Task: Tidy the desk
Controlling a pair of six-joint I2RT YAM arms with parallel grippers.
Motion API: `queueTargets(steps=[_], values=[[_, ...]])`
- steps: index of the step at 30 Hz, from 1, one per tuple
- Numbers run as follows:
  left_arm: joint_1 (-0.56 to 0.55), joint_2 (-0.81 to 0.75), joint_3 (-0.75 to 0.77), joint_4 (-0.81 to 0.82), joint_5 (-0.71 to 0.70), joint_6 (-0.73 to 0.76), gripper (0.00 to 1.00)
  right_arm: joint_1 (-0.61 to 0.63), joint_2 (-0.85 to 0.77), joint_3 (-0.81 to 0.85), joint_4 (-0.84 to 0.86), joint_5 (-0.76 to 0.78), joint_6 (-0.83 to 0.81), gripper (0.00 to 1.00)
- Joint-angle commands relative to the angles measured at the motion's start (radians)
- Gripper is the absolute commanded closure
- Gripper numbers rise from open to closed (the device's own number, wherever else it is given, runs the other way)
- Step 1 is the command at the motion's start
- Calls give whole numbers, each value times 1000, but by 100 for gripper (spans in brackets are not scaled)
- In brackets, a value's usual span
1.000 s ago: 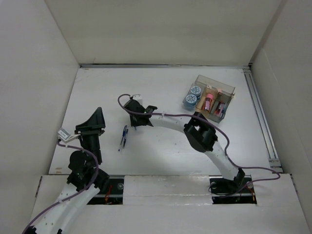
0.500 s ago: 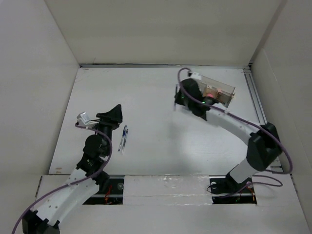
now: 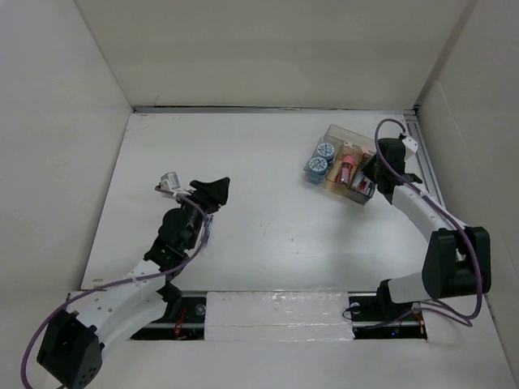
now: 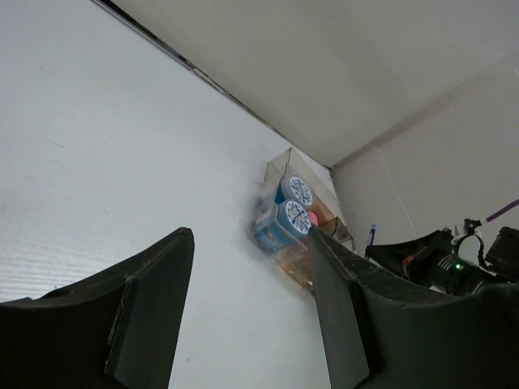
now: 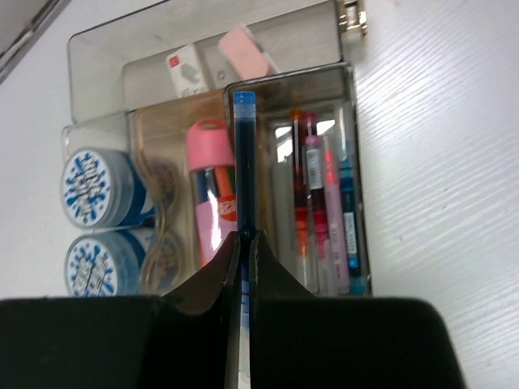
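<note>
On the white desk (image 3: 268,243) a clear organizer box (image 3: 349,162) stands at the back right. My right gripper (image 5: 244,235) is shut on a blue pen (image 5: 243,154) and holds it lengthwise over the box's pen compartment (image 5: 292,89); from above, this gripper (image 3: 375,174) is at the box's right side. My left gripper (image 3: 212,193) reaches over the desk's left middle. Its jaws (image 4: 250,239) are open with nothing between them and face the box (image 4: 296,219). Another blue pen (image 3: 208,229) lies on the desk beside the left arm, partly hidden.
The box holds two blue tubs with lids, a pink bottle (image 5: 209,186) and several pens (image 5: 324,211). A silvery rail (image 3: 430,186) runs along the desk's right edge. Pale walls close in the left, back and right.
The right arm swung from the desk's middle to the organizer, carrying the blue pen. The left arm stretched forward to the right and its jaws opened wider.
</note>
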Motion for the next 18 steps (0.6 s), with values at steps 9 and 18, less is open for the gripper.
queueTargets(steps=[9, 18], values=[[7, 28, 47, 61, 19, 30, 46, -78, 134, 64, 99, -51, -9, 87], [7, 20, 52, 45, 2, 41, 46, -29, 45, 55, 105, -22, -18, 42]])
